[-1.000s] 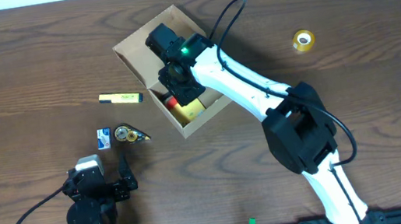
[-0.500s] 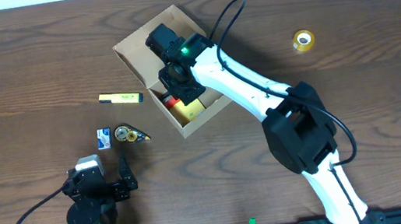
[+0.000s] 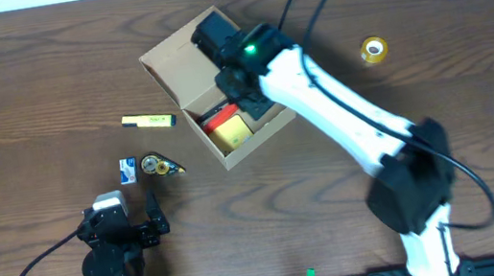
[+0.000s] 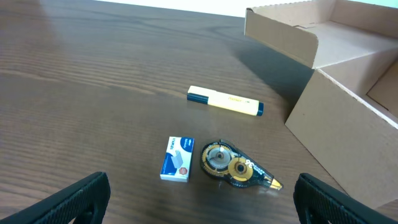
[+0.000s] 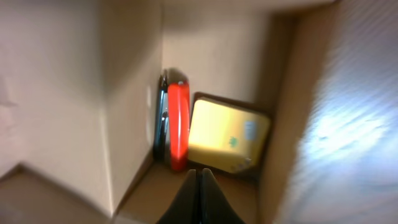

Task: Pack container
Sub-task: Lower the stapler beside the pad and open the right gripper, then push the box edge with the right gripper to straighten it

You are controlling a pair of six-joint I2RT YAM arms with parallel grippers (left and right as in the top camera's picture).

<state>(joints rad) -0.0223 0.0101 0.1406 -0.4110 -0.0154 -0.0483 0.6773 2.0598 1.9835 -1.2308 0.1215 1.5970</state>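
Note:
The container (image 3: pixel 180 62) is a tan cardboard box with its flap lid folded open, at the table's middle back. Inside it a red-and-black item (image 3: pixel 218 116) stands next to a yellow pad (image 3: pixel 233 132). My right gripper (image 3: pixel 249 106) hovers over the box's right part, shut and holding nothing. The right wrist view shows the gripper (image 5: pixel 199 180) pointing at the red item (image 5: pixel 177 124) and the yellow pad (image 5: pixel 227 137) between the box walls (image 5: pixel 211 56). My left gripper (image 3: pixel 129 218) rests wide open near the front left, and in its own view the gripper (image 4: pixel 202 205) has nothing between its fingers.
On the table left of the box lie a yellow highlighter (image 3: pixel 148 122), a small blue staples box (image 3: pixel 128 169) and a correction tape dispenser (image 3: pixel 162 165). A roll of clear tape (image 3: pixel 372 50) sits at the back right. The left wrist view shows the box's side (image 4: pixel 348 118).
My right gripper has shut and drawn back up and to the right off the red item, which now lies uncovered in the box. The left arm has not moved.

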